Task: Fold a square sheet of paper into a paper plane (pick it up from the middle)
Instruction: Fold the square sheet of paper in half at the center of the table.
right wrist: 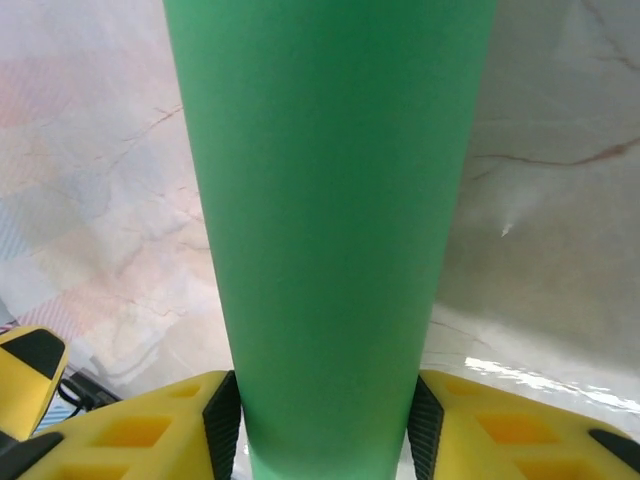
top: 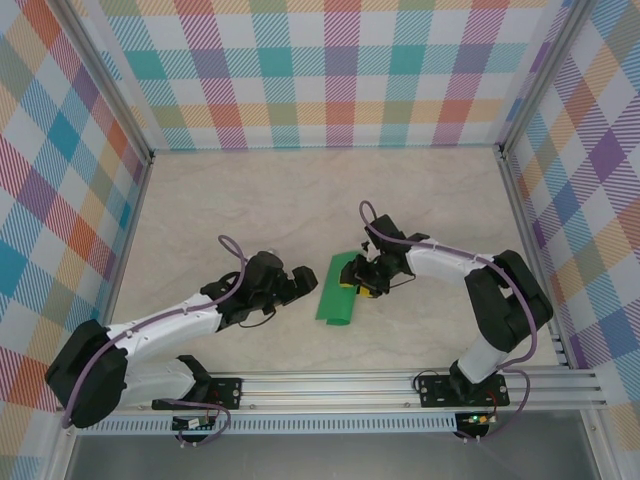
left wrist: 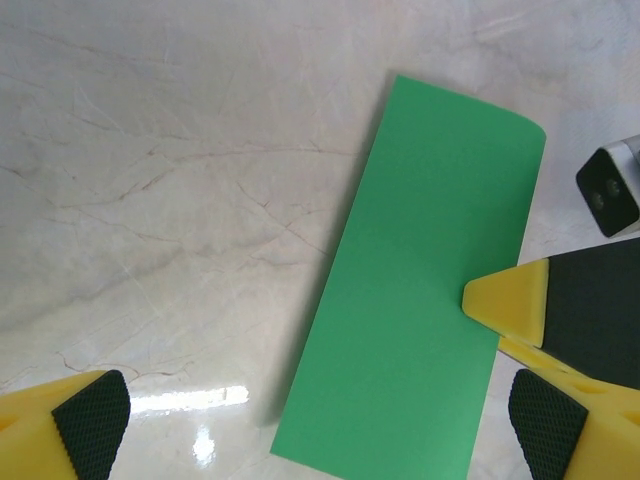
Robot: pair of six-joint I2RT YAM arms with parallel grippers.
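Observation:
The square sheet of paper is bright green and lies doubled over as a long strip on the table's middle. My right gripper reaches in from the right at its far half. In the right wrist view the paper bulges up as a rounded loop between the black pads, touching both, and the right gripper is half open and opening. My left gripper stands wide open just left of the strip. In the left wrist view the paper lies flat, with the left gripper hovering over its near end.
The marbled tabletop has free room behind and to both sides of the paper. Checked walls close in the back and sides. A metal rail with the arm bases runs along the near edge.

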